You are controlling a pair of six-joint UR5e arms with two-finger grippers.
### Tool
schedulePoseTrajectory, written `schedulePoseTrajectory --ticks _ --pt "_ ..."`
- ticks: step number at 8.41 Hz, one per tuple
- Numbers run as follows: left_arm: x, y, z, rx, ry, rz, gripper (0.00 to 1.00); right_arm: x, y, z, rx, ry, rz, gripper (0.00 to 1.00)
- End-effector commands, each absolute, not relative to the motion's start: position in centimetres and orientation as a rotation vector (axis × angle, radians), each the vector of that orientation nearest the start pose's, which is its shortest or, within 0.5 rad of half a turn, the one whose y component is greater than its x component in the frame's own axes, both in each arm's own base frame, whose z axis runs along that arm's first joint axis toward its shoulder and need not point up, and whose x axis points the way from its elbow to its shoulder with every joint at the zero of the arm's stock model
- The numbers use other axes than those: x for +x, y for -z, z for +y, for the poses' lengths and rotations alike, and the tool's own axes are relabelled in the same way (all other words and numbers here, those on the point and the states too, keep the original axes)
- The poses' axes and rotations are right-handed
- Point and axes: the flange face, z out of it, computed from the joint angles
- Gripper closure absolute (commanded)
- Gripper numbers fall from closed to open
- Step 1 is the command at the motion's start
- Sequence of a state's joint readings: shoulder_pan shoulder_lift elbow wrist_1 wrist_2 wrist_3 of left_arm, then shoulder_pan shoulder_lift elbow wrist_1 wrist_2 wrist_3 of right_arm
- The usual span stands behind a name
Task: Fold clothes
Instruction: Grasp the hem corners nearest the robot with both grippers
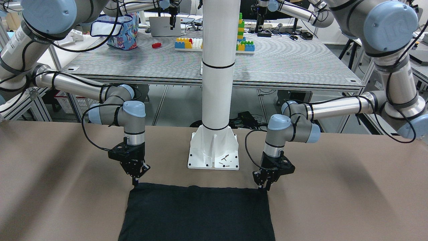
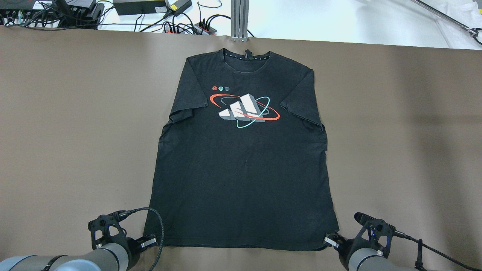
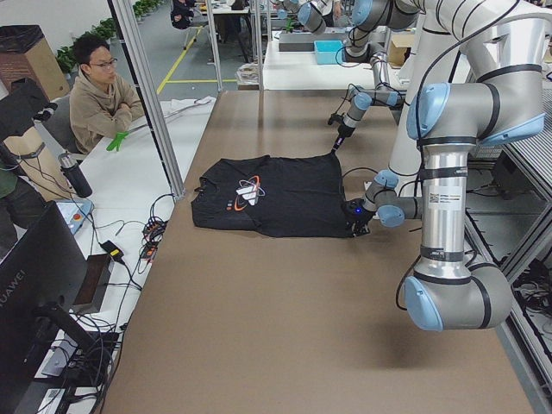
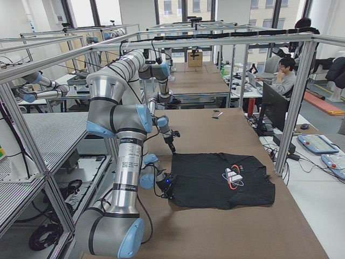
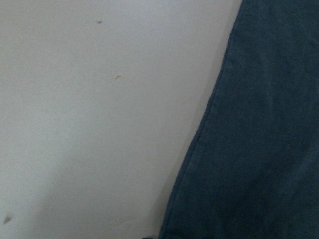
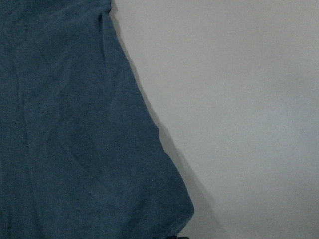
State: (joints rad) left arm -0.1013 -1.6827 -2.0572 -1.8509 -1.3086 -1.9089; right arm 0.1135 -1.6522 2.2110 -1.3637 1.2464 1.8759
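Black T-shirt [image 2: 241,169] flat on brown table [image 2: 75,113], left tool [image 2: 151,241], right tool [image 2: 329,239] at hem corners

free: table [image 2: 56,150] flanking shirt [image 2: 244,169] | obstacle: white pillar [image 1: 217,83] on robot side

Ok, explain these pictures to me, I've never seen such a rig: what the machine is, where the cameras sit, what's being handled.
This is a robot with two arms, each ending in a two-finger gripper. One camera looks down from above, one faces it from across the table, two watch from the table's ends, and one sits on each wrist. A black T-shirt with a printed logo lies flat on the table, collar away from the robot. The left gripper and right gripper sit at the two corners of the bottom hem. Whether the left one has pinched the cloth cannot be told; the right one is shut and has likely pinched it. The wrist pictures show only shirt edge and table.
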Motion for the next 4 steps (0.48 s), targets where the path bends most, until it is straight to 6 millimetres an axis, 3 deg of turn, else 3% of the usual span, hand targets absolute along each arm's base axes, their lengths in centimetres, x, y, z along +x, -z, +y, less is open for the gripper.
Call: schedulePoseTrajectory --ticks 1,2,4 --pt "49.1 -34.9 -20.6 0.137 0.517 0.906 1.0 -41.4 -37.9 -21.4 0.236 -0.518 -0.79 1.0" --pt "48.6 -34.1 -20.5 0.132 0.51 0.924 1.0 -41.2 -37.6 -21.5 0.235 -0.522 -0.796 1.0" --pt "43.4 -31.2 -20.0 0.082 0.468 0.982 1.0 -39.0 -34.3 -21.6 0.222 -0.534 -0.865 1.0"
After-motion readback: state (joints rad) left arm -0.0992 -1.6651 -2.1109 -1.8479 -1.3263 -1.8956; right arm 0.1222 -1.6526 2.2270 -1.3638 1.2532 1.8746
